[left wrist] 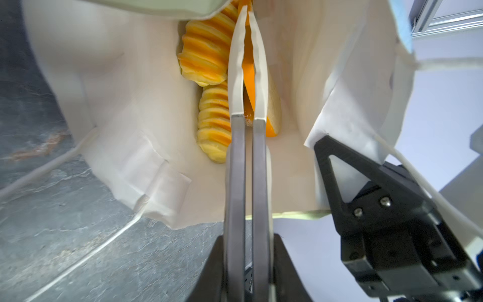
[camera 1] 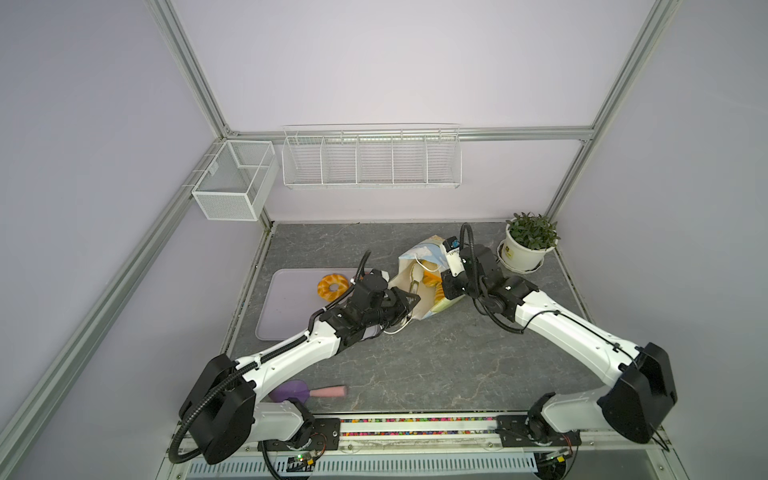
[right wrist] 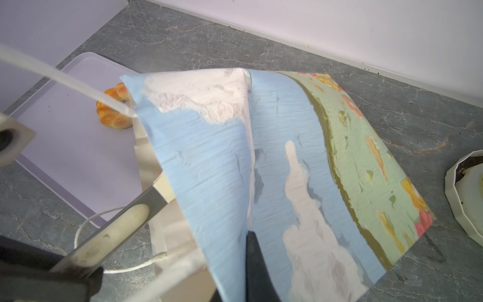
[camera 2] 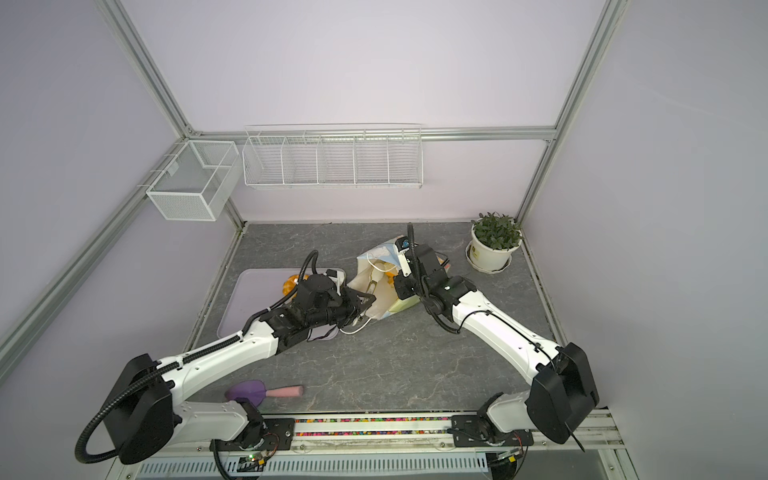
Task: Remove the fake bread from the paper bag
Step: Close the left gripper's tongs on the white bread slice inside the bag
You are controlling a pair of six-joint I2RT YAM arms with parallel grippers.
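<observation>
The paper bag lies tipped on the table, mouth toward the left arm. My right gripper is shut on its upper wall and holds it up. In the right wrist view that printed wall covers much of the picture behind one black finger. My left gripper reaches inside the white interior. It is shut on a thin orange-crusted slice of fake bread. Two ridged loaves lie beside it. A braided ring rests on the lilac tray.
A potted plant stands at the back right, close to the right arm. A purple scoop with a pink handle lies near the front edge. Wire baskets hang on the back wall and a mesh box on the left wall.
</observation>
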